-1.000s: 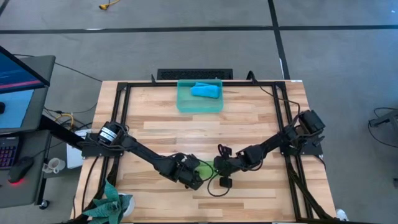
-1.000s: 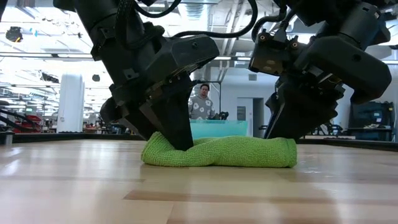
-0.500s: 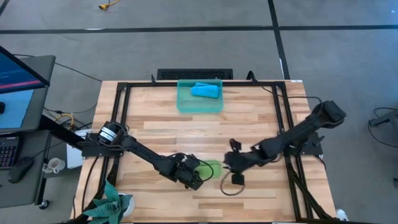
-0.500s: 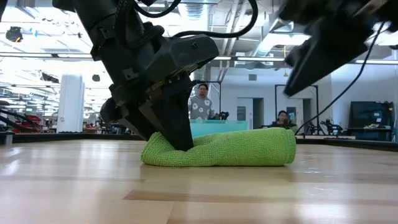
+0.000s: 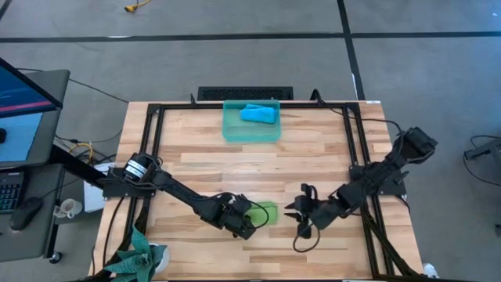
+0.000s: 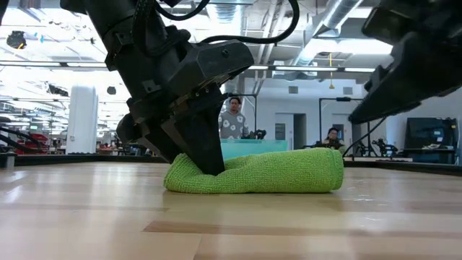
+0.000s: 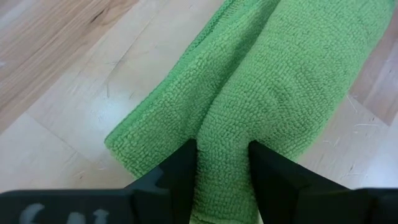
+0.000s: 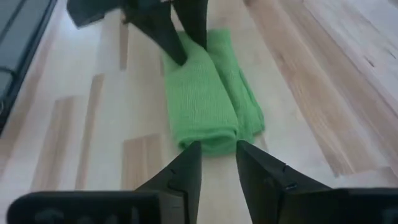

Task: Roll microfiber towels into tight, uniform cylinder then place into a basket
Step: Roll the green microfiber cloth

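Towel [image 6: 256, 172], lime green and rolled, lies on the table [image 5: 313, 164] near its front edge; the left gripper [image 7: 222, 158] pinches one end between narrowly parted fingers. Right gripper [image 8: 217, 163] hangs just beside the other end, fingers slightly apart and empty. Blue towel [image 5: 259, 114] sits in the basket [image 5: 232, 129] at the far edge

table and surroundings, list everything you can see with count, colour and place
green towel: one, lime green, rolled, near front of table, centre
blue towel: one, sky blue, inside the basket
basket: one, translucent teal, far edge of table, centre
table: one, light wood with black frame
monitor: one, dark, lit screen, left of table
plant: one, green leaves, table's front left corner
people: two, in the room behind the table
left gripper: one, dark, clamped on one end of the green towel
right gripper: one, dark, open, just clear of the towel's other end
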